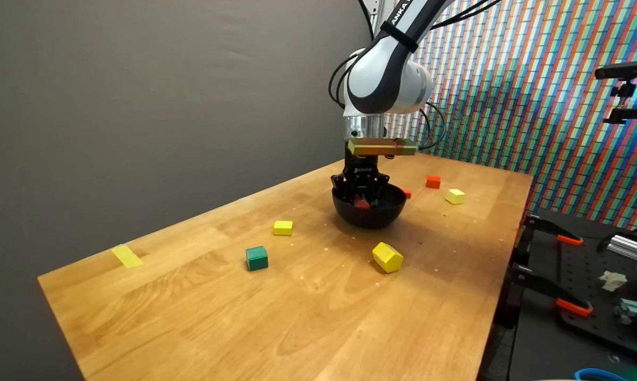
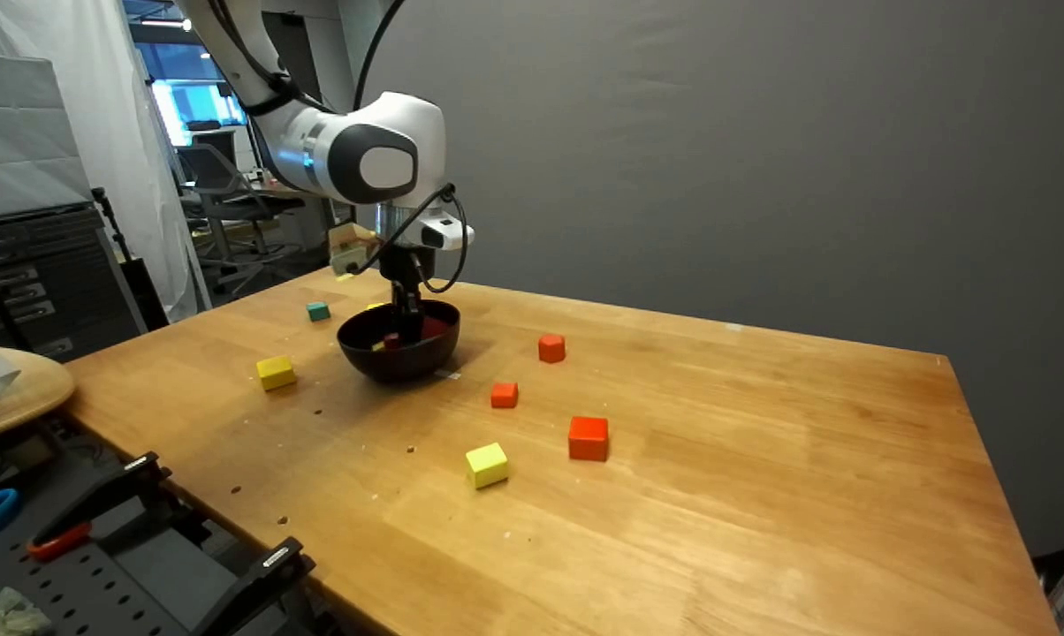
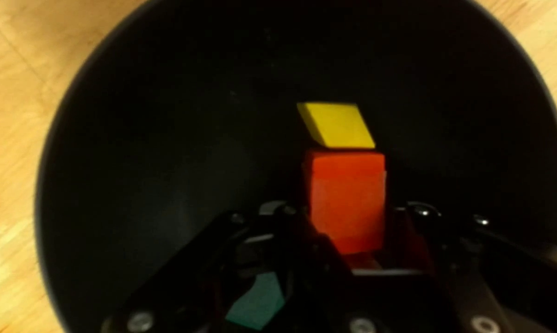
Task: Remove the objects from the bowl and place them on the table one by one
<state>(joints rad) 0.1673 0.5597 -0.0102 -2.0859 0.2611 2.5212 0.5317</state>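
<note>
The bowl [image 1: 369, 217], black, round and smooth, stands on the wood-grained desk [image 1: 218, 317], inboard of the edge along the grey wall [image 1: 154, 116]. Inside it, the fingers [image 3: 301, 245] are parted either side of a box-shaped red block [image 3: 348, 203]; whether they grip it cannot be told. A slant-sided yellow block [image 3: 345, 125] lies beside the red one. On the desk, a box-shaped green block [image 1: 257, 258] lies toward the corner bearing flat tape [image 1: 127, 255].

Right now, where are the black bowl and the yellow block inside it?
Black bowl [image 1: 370, 217], in an exterior view: its outer wall.
Yellow block [image 3: 343, 127], in the wrist view: its broad face.
</note>
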